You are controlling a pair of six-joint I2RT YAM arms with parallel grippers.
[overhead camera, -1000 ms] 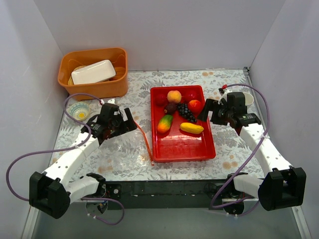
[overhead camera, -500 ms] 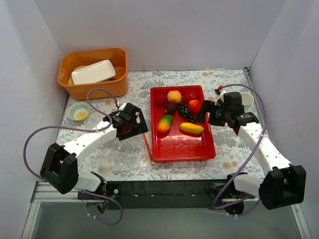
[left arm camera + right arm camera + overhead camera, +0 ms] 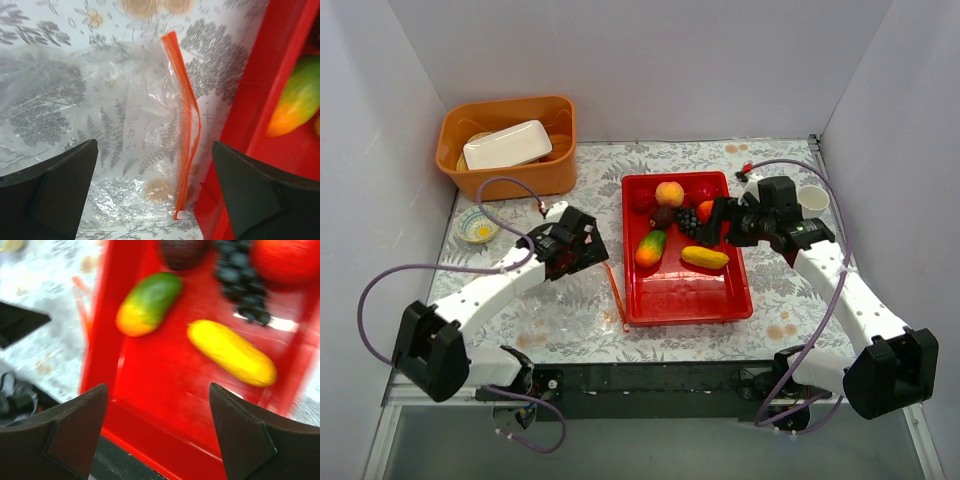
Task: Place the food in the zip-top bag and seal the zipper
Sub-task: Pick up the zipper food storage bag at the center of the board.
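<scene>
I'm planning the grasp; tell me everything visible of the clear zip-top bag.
The zip-top bag is clear, crinkled plastic lying flat on the table, just left of the red tray. Its orange-red zipper runs along the tray-side edge, one strip bowed apart, so unsealed. It looks empty. The open left gripper hovers over it.

Both arms share one build: the left arm (image 3: 490,295) and the right arm (image 3: 845,285) are slim white-shelled links joined by chunky black joint housings. A large, boxy black shoulder block (image 3: 425,355) sits at the foot of the left arm, and the right arm has a matching block. A thin mauve cable (image 3: 361,310) loops loosely off the left arm; a second mauve cable (image 3: 844,240) arcs off the right one, with a small red tip near the wrist. The left gripper (image 3: 155,147) has two broad, matte-black wedge fingers (image 3: 50,197); the right gripper (image 3: 157,390) has the same dark, flat-faced fingers (image 3: 250,435).
</scene>
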